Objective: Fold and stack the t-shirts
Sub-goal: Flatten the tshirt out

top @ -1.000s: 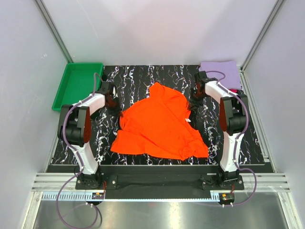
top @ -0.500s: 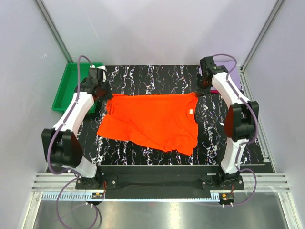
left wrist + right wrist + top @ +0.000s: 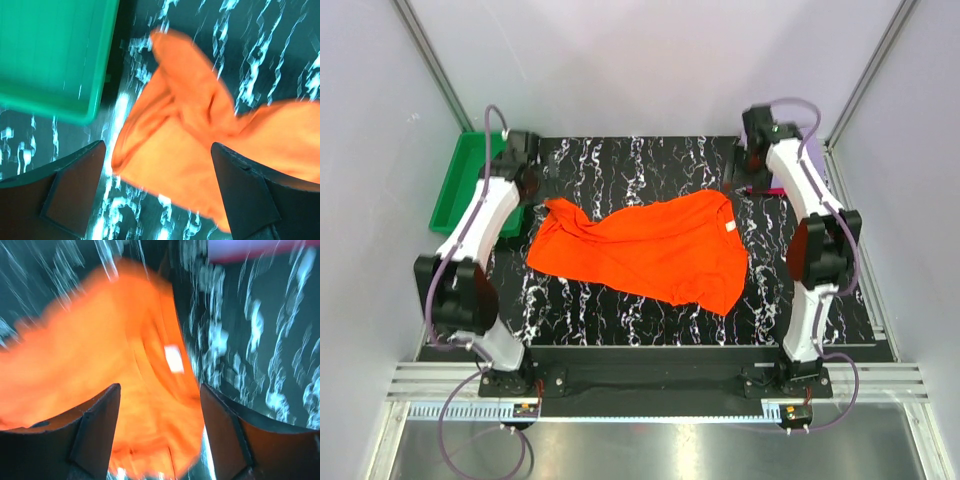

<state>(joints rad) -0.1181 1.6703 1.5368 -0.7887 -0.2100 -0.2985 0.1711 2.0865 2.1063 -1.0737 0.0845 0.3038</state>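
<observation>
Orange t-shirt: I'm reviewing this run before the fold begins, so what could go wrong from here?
1. The orange t-shirt lies rumpled and skewed, so a fold now would likely come out uneven.
2. Its bunched left end sits close to the green tray; the open left end effector might bump the rim when grasping there.
3. The open right end effector could pinch several wrinkled layers at once.
</observation>
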